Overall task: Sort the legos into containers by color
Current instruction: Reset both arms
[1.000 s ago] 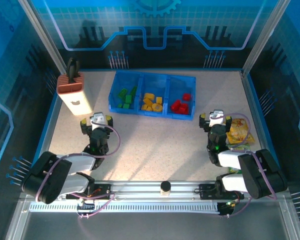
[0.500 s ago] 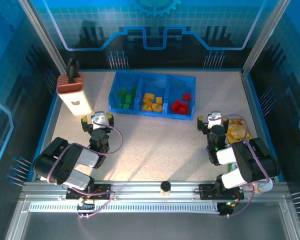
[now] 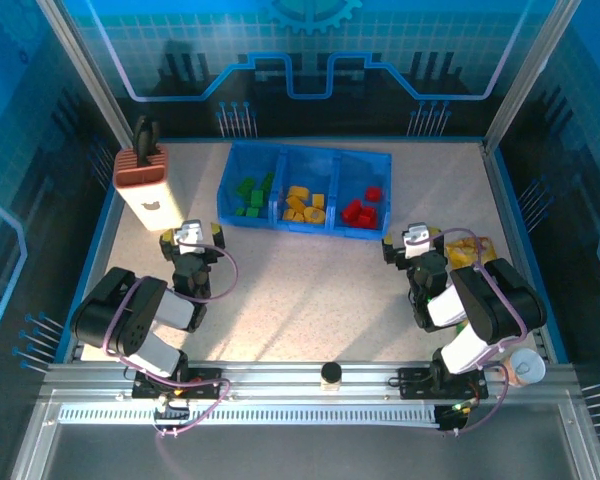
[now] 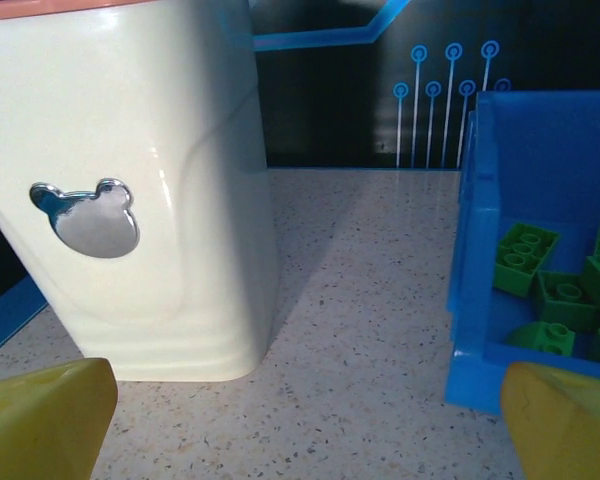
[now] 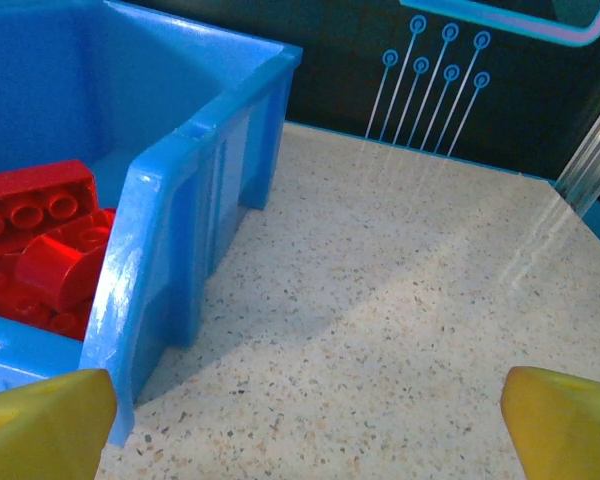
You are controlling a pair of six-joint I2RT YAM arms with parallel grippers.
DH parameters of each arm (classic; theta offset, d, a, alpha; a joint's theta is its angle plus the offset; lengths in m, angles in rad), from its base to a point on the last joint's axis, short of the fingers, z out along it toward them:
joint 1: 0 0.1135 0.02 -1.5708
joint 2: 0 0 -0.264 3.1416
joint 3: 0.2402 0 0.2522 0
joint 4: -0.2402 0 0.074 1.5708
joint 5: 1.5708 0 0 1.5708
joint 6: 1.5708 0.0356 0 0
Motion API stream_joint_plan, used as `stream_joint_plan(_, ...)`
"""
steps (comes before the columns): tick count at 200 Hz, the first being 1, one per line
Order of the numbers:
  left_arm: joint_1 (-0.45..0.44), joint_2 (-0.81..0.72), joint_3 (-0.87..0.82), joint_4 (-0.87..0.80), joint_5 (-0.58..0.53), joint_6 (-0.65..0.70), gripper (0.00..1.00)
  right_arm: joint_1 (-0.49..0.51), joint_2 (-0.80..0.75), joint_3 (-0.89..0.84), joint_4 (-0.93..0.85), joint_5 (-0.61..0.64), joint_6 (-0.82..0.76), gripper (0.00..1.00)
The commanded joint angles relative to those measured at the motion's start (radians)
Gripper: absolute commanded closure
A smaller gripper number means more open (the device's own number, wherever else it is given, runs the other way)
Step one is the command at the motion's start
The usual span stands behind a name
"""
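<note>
Because the small plastic studded bricks [image 3: 302, 203] are lying colour-sorted in the blue plastic tray [image 3: 310, 151], the left hand [image 3: 188, 238] and right hand [image 3: 412, 243] are hanging open.

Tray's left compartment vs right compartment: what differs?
The left compartment holds green legos; the right compartment holds red legos. The left compartment sits nearest the knife block; the right compartment sits nearest the yellow snack bag. Both are bright blue, open-topped parts of one tray, flanking the middle compartment of yellow-orange legos.
</note>
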Motion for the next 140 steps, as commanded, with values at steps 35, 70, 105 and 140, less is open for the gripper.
stream_joint_plan(35, -0.005, 0.039, 0.014, 0.041, 0.14, 0.032, 0.01, 0.013, 0.001, 0.004, 0.068, -0.008, -0.023, 0.0)
stream_joint_plan(70, 0.063, 0.076, 0.062, -0.034, 0.258, -0.012, 0.01, 0.015, 0.003, 0.008, 0.067, -0.007, -0.023, 0.0)
stream_joint_plan(105, 0.125, 0.025, 0.177, -0.326, 0.292, -0.089, 0.01, 0.009, 0.003, 0.026, 0.049, 0.007, -0.019, 0.0)
stream_joint_plan(140, 0.159, 0.019, 0.201, -0.382, 0.318, -0.122, 0.01, -0.066, -0.064, 0.215, -0.416, 0.006, 0.1, 0.0)
